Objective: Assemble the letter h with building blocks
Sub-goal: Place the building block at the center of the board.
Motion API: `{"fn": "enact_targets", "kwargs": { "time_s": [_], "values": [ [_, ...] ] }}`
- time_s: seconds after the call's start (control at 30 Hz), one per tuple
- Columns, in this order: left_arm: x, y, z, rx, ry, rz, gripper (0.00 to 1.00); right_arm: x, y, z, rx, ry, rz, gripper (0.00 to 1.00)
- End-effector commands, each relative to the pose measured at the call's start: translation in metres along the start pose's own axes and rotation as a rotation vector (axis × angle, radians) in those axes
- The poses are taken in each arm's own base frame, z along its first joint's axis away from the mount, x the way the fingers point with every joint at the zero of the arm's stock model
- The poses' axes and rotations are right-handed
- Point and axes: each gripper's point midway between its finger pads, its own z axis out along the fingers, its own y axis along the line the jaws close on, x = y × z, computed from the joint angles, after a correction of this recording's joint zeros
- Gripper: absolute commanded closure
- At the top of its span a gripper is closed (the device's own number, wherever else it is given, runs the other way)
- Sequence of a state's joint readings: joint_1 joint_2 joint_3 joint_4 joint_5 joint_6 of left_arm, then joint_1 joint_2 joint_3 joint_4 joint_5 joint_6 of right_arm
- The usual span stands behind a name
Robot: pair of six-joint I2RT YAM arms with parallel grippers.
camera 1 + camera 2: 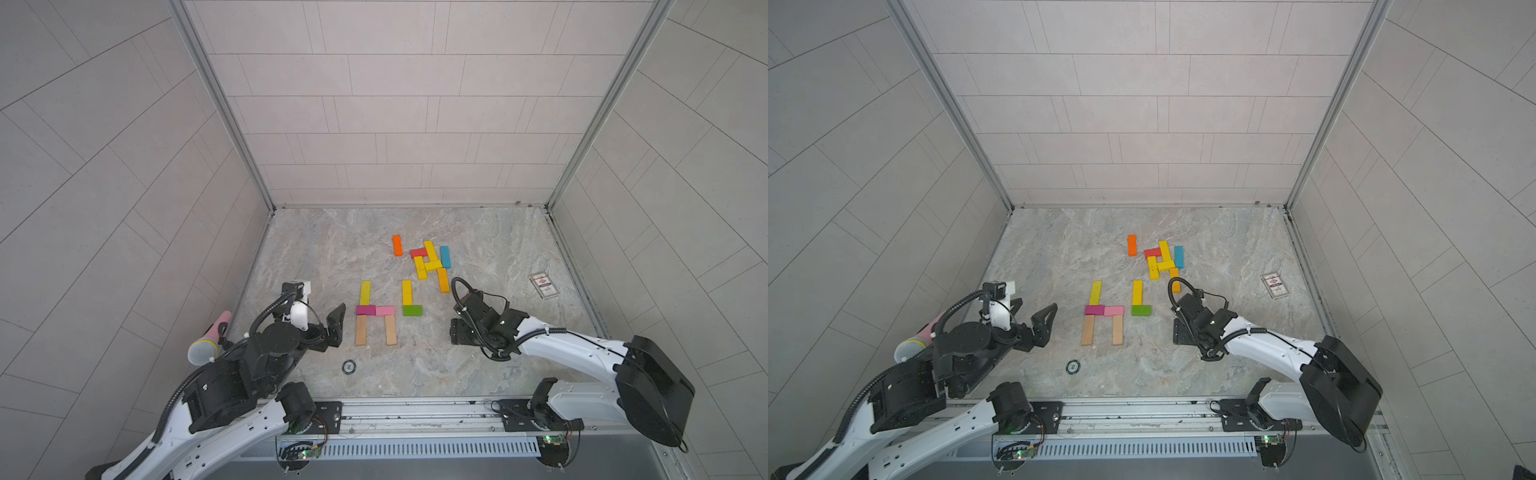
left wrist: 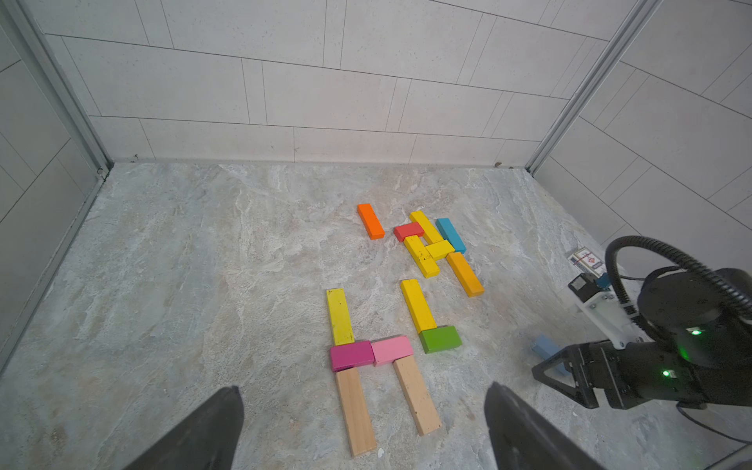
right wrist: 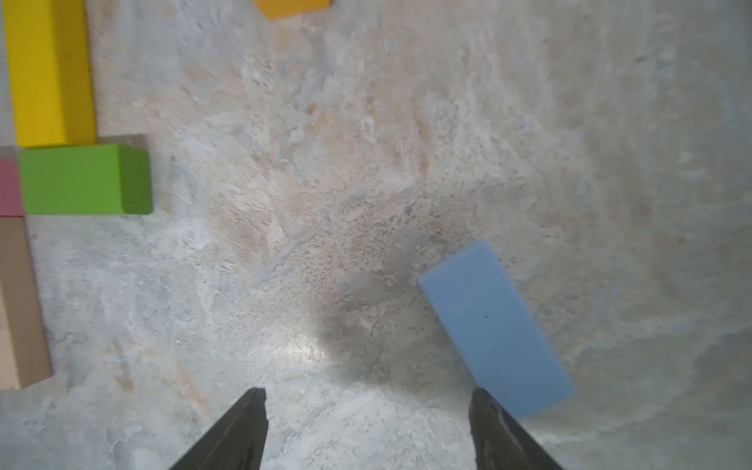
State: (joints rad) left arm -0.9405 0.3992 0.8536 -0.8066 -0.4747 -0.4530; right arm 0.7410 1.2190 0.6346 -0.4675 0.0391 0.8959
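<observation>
Right claw [image 3: 368, 401] low over the table [image 1: 316, 257], jaws apart with only bare stone between them. Light blue block [image 3: 494, 321] flat on the table, not inside the gap but off to the side away from the green block [image 3: 81, 179], one end just at a fingertip [image 3: 494, 427]. Hidden under the right arm in both top views, only a corner visible in the left wrist view. Long axis slanted across the line of the jaws, neither along it nor square to it. Probably calls for a sideways shift away from the green block plus a wrist turn, so as to pinch across the short width. Clearly a job for the right arm: left claw [image 1: 1036, 309] spread wide and empty, on the far side of the pink block [image 1: 385, 310] and plain wood bars [image 1: 390, 330]. Room enough: bare table all round the light blue block, green block and yellow bar [image 1: 407, 292] well apart from it, spare blocks [image 1: 430, 264] farther back, white card [image 1: 543, 286] off toward the right wall. Risk of nudging rather than gripping if closed here.
</observation>
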Motion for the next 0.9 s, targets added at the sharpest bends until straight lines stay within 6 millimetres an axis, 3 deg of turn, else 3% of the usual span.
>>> {"fn": "enact_targets", "kwargs": {
  "time_s": [0.0,0.1,0.27,0.33,0.47,0.6,0.77,0.87],
  "values": [
    [0.003,0.003,0.000,-0.007,0.002,0.008,0.00,0.006,-0.021,-0.011,0.064,0.015,0.051,0.19],
    [0.001,0.003,-0.001,-0.005,-0.004,0.005,0.00,0.024,-0.019,-0.002,0.010,0.072,0.091,0.18],
    [0.001,0.004,-0.002,-0.003,-0.011,0.001,0.00,0.034,0.004,0.004,-0.109,0.145,0.099,0.18],
    [0.001,0.003,-0.002,-0.002,-0.010,0.001,0.00,0.039,0.004,0.007,-0.097,0.177,0.092,0.18],
    [0.001,0.003,-0.003,0.001,-0.009,0.001,0.00,0.040,-0.026,0.015,0.069,0.180,0.100,0.18],
    [0.001,0.003,-0.003,0.004,-0.012,-0.002,0.00,0.021,-0.055,0.009,0.206,0.081,0.117,0.18],
    [0.001,0.002,-0.002,0.007,-0.008,-0.001,0.00,-0.002,-0.065,0.009,0.243,0.001,0.119,0.18],
    [0.002,0.001,-0.002,0.007,-0.004,0.003,0.00,-0.004,-0.068,0.011,0.243,0.023,0.113,0.17]
  ]
}}
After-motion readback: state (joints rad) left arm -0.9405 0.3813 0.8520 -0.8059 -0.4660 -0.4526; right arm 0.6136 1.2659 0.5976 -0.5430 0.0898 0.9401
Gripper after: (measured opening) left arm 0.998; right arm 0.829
